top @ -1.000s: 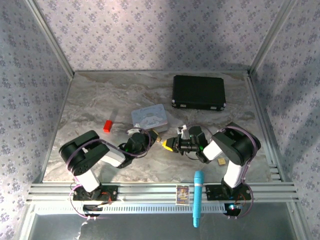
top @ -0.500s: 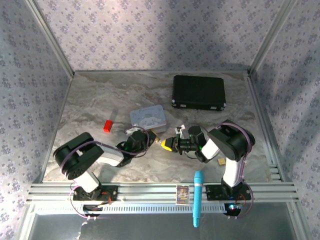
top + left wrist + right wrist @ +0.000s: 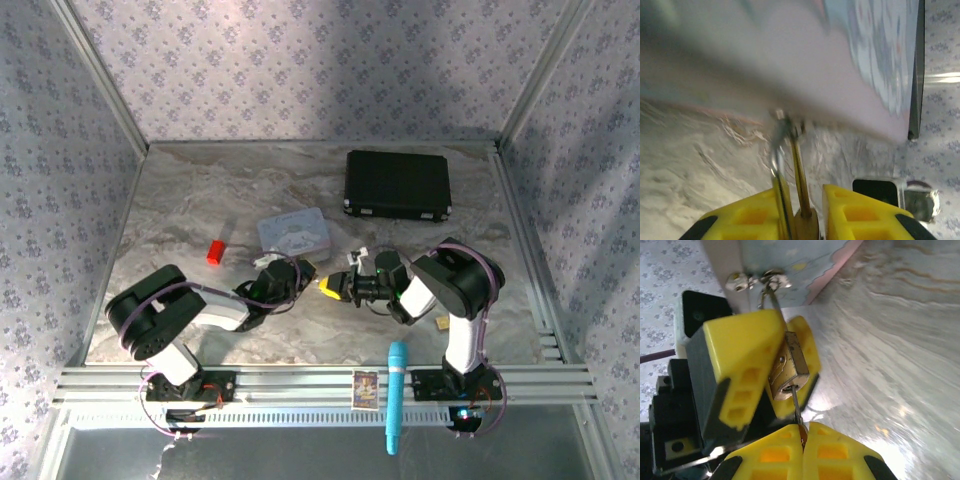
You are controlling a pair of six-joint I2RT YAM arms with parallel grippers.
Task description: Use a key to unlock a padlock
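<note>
Nearest, R tool [image 3: 802, 432] is pinched together on the key [image 3: 796, 407], blade in the padlock [image 3: 790, 367] keyhole, just in front of the tin [image 3: 790, 260]. Padlock sits betw. L tool [image 3: 804, 192] fingers; can't tell if clamped or slack. Tin lies behind on the surface [image 3: 890, 340].

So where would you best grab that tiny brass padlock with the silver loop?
By the small brass padlock's flat rectangular body, pinching opposite flat faces from the side. That leaves the thin silver shackle at one end and the keyhole end, where the pale metal key sits, free. The left gripper's yellow fingers flank it so.
</note>
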